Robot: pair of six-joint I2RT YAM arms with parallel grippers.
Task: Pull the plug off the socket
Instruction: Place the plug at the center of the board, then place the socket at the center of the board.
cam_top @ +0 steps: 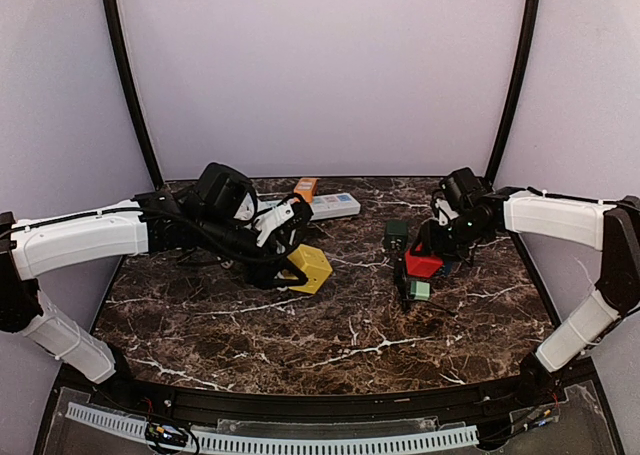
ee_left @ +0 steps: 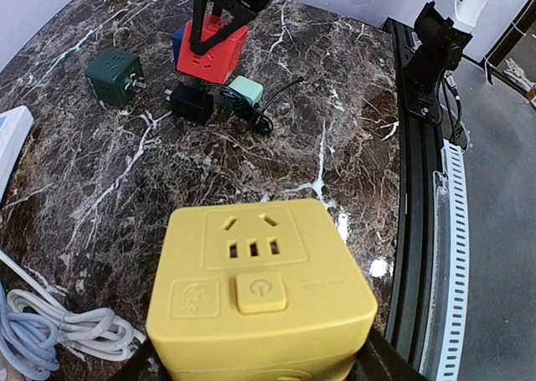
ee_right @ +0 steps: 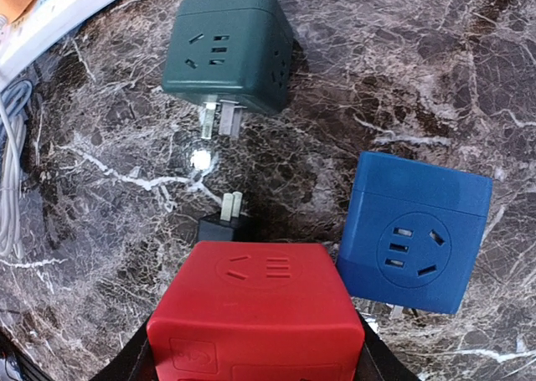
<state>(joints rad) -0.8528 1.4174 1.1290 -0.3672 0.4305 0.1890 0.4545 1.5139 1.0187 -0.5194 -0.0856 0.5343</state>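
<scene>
Left gripper: the left gripper (cam_top: 296,262) is clamped on a yellow socket cube (ee_left: 260,297), a finger on either side.
Yellow cube faces: the face toward the wrist camera shows bare slots and a power button, with no plug in it.
Right gripper: the right gripper (ee_right: 255,356) is closed around a red socket cube (ee_right: 255,314), its black fingers straddling the cube.
Red cube faces: the top face shows empty slots; the lower sides are hidden.
Black plug: the black plug (ee_right: 223,223) lies on the marble table (cam_top: 300,345) just beyond the red cube, with its pins bare and pointing away.
Mint plug: a mint plug (ee_left: 244,90) with a dark cord sits against the foot of the red cube; it is not seated in a socket.
Bystanders: a green socket cube (ee_right: 228,48) and a blue socket cube (ee_right: 414,234) stand free nearby, and a white power strip (cam_top: 335,206) lies at the back.
Progress: the black plug looks already out, so the pull seems done. If the mint plug is the target, no pull remains to be done.
</scene>
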